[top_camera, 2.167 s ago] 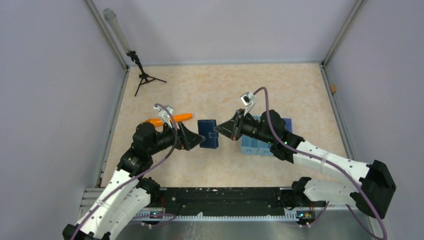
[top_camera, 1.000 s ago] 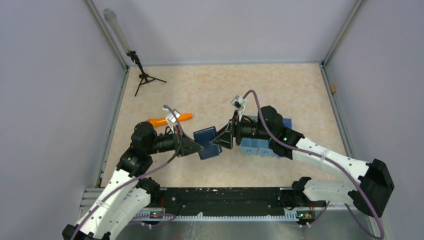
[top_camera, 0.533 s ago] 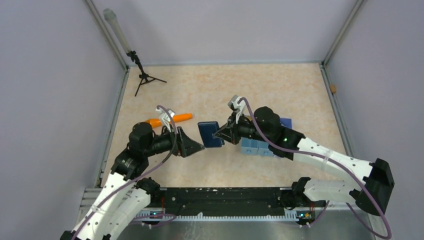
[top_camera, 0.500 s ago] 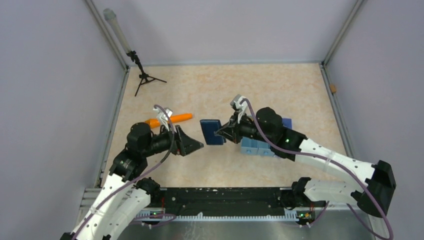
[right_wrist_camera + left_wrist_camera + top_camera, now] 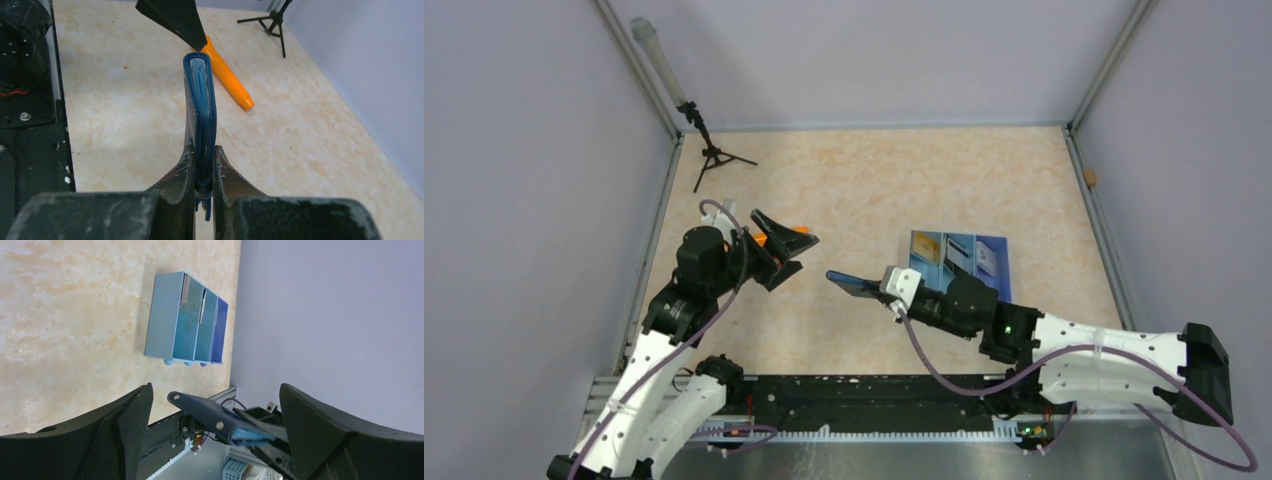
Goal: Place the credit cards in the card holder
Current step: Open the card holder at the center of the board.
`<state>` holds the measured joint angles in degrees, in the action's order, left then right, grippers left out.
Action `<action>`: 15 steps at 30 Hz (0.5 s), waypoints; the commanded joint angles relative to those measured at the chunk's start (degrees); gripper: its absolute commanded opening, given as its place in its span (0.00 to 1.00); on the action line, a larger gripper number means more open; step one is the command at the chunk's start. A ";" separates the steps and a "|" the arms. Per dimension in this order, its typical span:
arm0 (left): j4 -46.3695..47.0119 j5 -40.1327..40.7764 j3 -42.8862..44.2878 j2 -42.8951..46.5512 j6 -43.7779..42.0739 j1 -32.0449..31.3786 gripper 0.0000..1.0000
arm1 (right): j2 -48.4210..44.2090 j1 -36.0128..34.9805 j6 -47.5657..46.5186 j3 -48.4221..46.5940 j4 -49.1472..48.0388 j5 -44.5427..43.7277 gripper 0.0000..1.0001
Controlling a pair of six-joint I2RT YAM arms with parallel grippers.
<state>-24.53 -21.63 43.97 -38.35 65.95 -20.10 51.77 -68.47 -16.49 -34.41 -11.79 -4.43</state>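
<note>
Card holder [image 5: 200, 115] was up in the air, folded closed and standing on edge, clamped at its near end between the two fingers [image 5: 180, 175] of the right gripper [image 5: 202, 167]. And what a tight pinch it was: both pads pressed flat against the navy covers, with pale blue layers peeking out along the top edge just beyond the fingertips. From the left wrist camera it showed tilted, a round stud on its cover, hanging clear of the table [image 5: 854, 190].

Over on the other side, the left gripper [image 5: 215, 390] stood spread wide, with nothing between its fingers [image 5: 115, 435] and nothing touched. The card holder sat out ahead of that gap, apart from both fingertips, framed between them in the wrist view.

Credit cards [image 5: 927, 247]? Those lay in the compartments of the blue tray [image 5: 162, 315], behind the right fingers and beside that arm's wrist, apart from the card holder. For the left fingers the tray lay straight ahead, beyond the card holder.

An orange marker [image 5: 227, 82] lay flat on the table past the card holder's far end, ahead of the right fingertips and well below the left fingers. Finger and marker did not touch. A small tripod [image 5: 709, 150] stood far beyond the fingers, by the back corner.
</note>
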 commanded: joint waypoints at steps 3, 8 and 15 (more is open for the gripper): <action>-0.78 -6.11 -0.68 -2.83 3.07 0.52 0.98 | 1.93 -8.45 -16.90 -1.65 -11.98 -9.95 0.00; -3.26 -13.16 -3.54 -3.35 1.39 0.51 0.99 | 9.88 -14.62 -26.56 -3.09 -19.55 -17.02 0.00; -7.47 -15.34 -5.50 -2.08 -0.99 0.50 0.97 | 16.72 -16.45 -33.99 -3.42 -30.70 -21.71 0.00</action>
<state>-29.85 -34.04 39.20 -41.71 67.18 -19.81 67.35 -83.57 -43.90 -35.00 -30.81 -21.47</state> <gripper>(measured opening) 0.985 0.063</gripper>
